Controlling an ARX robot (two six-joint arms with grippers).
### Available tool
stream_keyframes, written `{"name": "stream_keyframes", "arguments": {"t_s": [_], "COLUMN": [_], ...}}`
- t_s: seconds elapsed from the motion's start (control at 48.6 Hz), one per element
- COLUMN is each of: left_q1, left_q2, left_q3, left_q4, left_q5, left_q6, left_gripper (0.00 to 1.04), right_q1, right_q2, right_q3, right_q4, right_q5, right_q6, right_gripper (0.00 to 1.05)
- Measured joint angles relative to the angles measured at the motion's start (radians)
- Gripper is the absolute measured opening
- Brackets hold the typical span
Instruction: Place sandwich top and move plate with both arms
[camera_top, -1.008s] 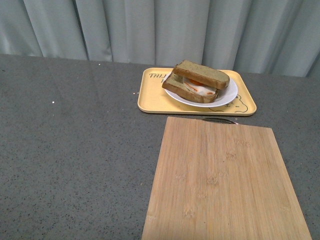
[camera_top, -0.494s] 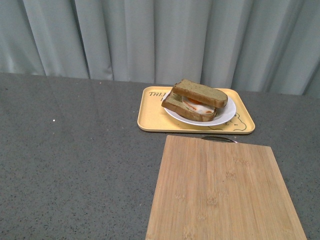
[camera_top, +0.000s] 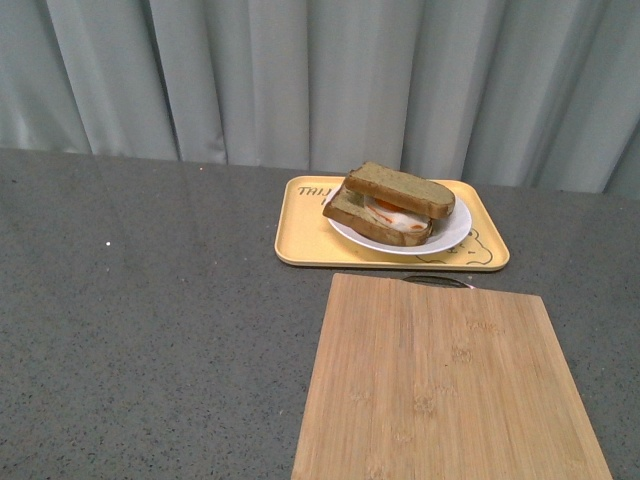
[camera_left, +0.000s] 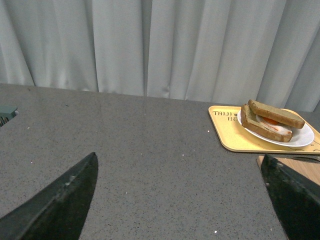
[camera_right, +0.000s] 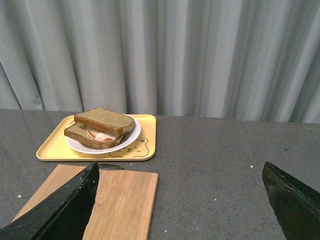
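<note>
Grey curtains hang behind a dark speckled table (camera_top: 150, 300). On the yellow tray (camera_top: 300, 235) sits the plate (camera_top: 455, 232), and the sandwich top (camera_top: 400, 188) already lies over the egg slice. Left gripper (camera_left: 177, 200) and right gripper (camera_right: 180, 202) both gape wide, empty, well back. Placing looks done; next, I judge, both arms must reach the plate's opposite rims, near the wooden board (camera_top: 450, 385).

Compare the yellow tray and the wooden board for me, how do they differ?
The yellow tray has a raised rim, rounded corners and printed lettering with a bear drawing; the wooden board is flat, plain bamboo. The tray carries the white plate with the sandwich; the board carries nothing. The tray sits farther from the robot, near the curtain; the board lies nearer and looks larger in the front view. Both are rectangular and rest flat on the grey table.
</note>
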Motion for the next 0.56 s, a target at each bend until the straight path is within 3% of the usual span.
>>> {"name": "stream_keyframes", "arguments": {"t_s": [0.556], "left_q1": [0.000], "left_q2": [0.000], "left_q3": [0.000], "left_q4": [0.000], "left_q5": [0.000], "left_q6": [0.001], "left_gripper": [0.98], "right_q1": [0.000], "right_q2": [0.000], "right_q3": [0.000], "right_q4": [0.000], "right_q5": [0.000], "right_q6": [0.000], "right_gripper": [0.95]}}
